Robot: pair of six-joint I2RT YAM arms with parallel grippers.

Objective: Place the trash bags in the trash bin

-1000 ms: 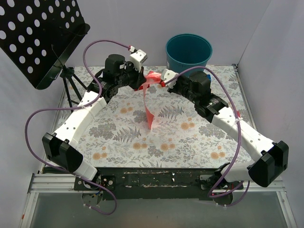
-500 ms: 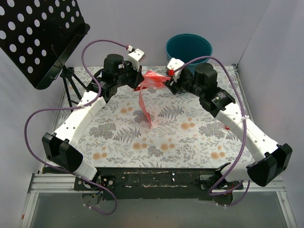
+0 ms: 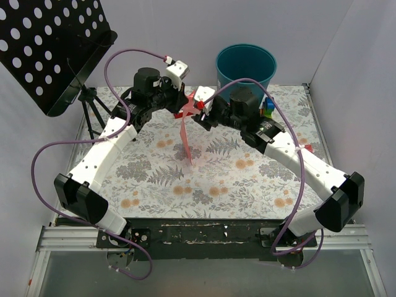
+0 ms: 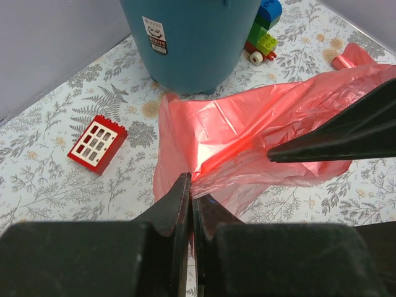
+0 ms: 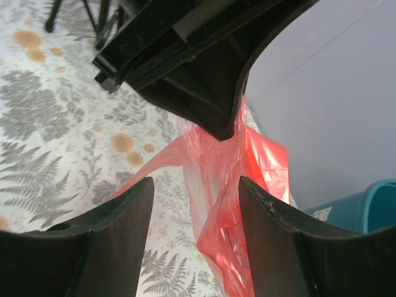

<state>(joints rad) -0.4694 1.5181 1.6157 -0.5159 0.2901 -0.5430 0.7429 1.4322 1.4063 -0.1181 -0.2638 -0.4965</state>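
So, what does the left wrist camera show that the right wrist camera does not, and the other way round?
Only the left wrist view: a red block with a white grid and coloured toy blocks beside the bin. Only the right wrist view: black stand legs. Both: the open right gripper with the red trash bag between its fingers, that bag, pinched by the shut left gripper, the bin and the flowered table.

Left arm (image 3: 102, 154) and right arm (image 3: 297, 161) angled inward, left claw (image 4: 192, 190) clamped tight, right claw (image 5: 195, 184) spread wide
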